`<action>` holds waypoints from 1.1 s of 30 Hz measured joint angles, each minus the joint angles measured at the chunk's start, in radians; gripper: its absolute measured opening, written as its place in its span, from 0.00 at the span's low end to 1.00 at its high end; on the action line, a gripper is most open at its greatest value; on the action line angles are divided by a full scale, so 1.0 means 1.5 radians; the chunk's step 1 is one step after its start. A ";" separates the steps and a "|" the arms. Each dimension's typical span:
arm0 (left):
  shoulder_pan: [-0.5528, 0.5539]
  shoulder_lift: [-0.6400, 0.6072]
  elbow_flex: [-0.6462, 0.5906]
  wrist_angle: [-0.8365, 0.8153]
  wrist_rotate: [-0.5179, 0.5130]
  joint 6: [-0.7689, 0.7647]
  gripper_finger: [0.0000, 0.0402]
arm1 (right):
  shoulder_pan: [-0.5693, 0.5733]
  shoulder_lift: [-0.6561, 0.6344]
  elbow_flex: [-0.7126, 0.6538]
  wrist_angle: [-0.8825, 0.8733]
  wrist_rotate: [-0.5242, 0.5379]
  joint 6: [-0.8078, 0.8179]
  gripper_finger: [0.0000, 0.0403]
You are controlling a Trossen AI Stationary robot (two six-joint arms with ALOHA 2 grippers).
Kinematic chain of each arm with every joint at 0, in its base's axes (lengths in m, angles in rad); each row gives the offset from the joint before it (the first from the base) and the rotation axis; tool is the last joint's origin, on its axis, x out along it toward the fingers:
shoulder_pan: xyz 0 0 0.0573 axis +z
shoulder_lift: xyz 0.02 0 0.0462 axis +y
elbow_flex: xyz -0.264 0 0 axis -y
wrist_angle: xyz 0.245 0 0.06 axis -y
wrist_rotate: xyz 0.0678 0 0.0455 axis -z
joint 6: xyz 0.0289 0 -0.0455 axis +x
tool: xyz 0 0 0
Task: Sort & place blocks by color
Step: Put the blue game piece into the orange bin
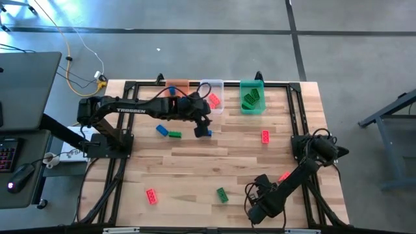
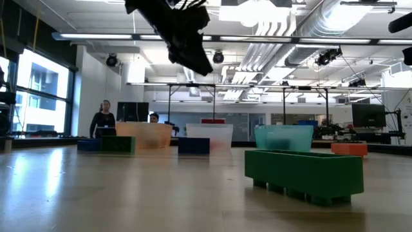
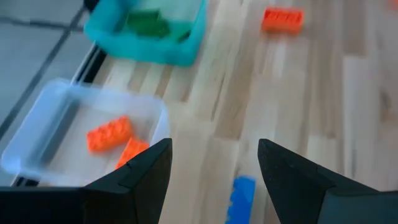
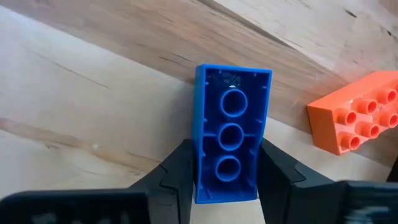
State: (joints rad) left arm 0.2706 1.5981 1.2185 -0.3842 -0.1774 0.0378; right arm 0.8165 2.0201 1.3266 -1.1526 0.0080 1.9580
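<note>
Pinching a blue brick [image 4: 229, 140] across its narrow width, the right gripper [image 4: 224, 186] sits low at the table's near right; the brick's hollow underside faces the wrist camera and its long axis runs straight out from between the fingers, so the hold looks square; a red brick [image 4: 360, 112] lies just beside it, apart from the fingers. The coming move, I judge, turns on the far row of bins: the orange bin [image 1: 180, 84], the clear bin [image 1: 214, 86] already holding red bricks [image 3: 109, 134] and the green bin [image 1: 242, 91] holding green ones [image 1: 252, 97]; blue seems meant for the orange bin, which lies diagonally across the table, well apart from the right gripper. The left gripper [image 1: 203, 127] is far nearer that row; it hovers with its jaws spread above a second blue brick [image 3: 242, 198], just in front of the clear bin, so it stands in the straight path. Open board lies between; the stray green brick [image 1: 222, 194] and another red one [image 1: 265, 136] are easily cleared once lifted. The table's near edge is close behind the right gripper, so room opens only forward.
</note>
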 joint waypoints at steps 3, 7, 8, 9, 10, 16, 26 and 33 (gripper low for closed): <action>0.015 -0.014 0.000 -0.014 0.000 -0.011 0.56 | 0.000 0.000 0.000 -0.001 -0.001 -0.008 0.26; 0.039 -0.037 0.000 -0.027 0.008 -0.029 0.56 | -0.009 -0.004 0.000 -0.008 0.003 -0.034 0.26; 0.045 -0.041 0.000 -0.026 0.009 -0.029 0.56 | -0.014 -0.007 -0.001 -0.011 0.013 -0.039 0.26; 0.052 -0.047 0.000 -0.029 0.010 -0.029 0.56 | -0.020 -0.014 -0.001 -0.011 0.029 -0.047 0.26; 0.057 -0.053 0.000 -0.029 0.011 -0.029 0.56 | -0.024 -0.023 -0.001 -0.017 0.050 -0.051 0.26; 0.090 -0.075 0.000 -0.022 0.043 -0.087 0.56 | -0.059 -0.073 -0.001 -0.053 0.176 -0.085 0.26; 0.144 -0.083 0.000 -0.019 0.198 -0.229 0.56 | -0.156 -0.148 0.000 -0.042 0.340 -0.305 0.26; 0.139 -0.083 0.000 -0.010 0.281 -0.301 0.56 | -0.240 -0.188 0.000 0.031 0.426 -0.576 0.26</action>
State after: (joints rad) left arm 0.4797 1.4742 1.2190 -0.3995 0.2438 -0.4140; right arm 0.4572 1.7385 1.3266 -1.1064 0.6469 1.0936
